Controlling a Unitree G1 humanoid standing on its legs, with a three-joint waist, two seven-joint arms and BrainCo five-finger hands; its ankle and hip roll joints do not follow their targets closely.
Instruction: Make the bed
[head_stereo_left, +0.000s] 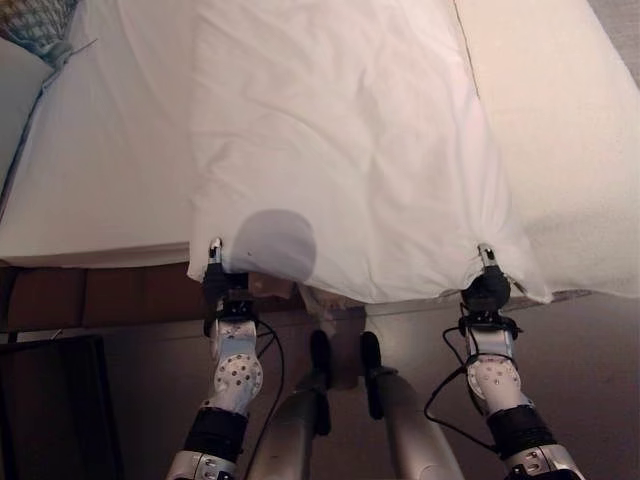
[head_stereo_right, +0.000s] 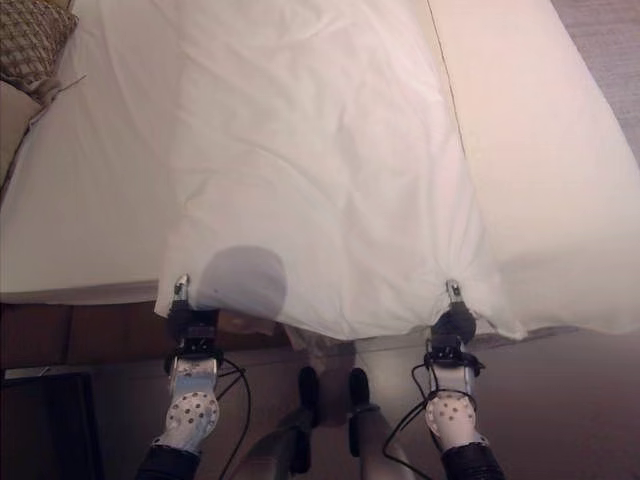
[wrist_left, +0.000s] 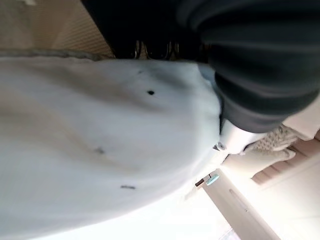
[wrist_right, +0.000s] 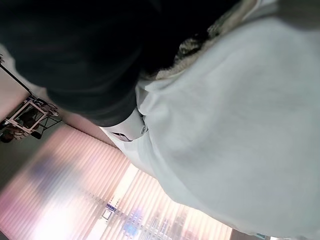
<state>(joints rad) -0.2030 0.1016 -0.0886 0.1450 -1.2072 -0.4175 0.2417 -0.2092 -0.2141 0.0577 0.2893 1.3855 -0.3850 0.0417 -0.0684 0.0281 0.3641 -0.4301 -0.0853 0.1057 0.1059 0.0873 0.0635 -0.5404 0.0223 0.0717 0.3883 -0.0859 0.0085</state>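
Observation:
A white duvet lies lengthwise down the middle of the bed, its near edge hanging just past the foot of the mattress. My left hand holds the duvet's near left corner, thumb on top of the cloth and fingers underneath. My right hand grips the near right corner the same way. The cloth puckers at both grips. In the left wrist view the duvet drapes right over the hand, and in the right wrist view the duvet does too.
A patterned cushion and a pillow lie at the bed's far left. A second white cover lies over the bed's right side. Below the mattress runs a brown bed base. A dark piece of furniture stands at my lower left.

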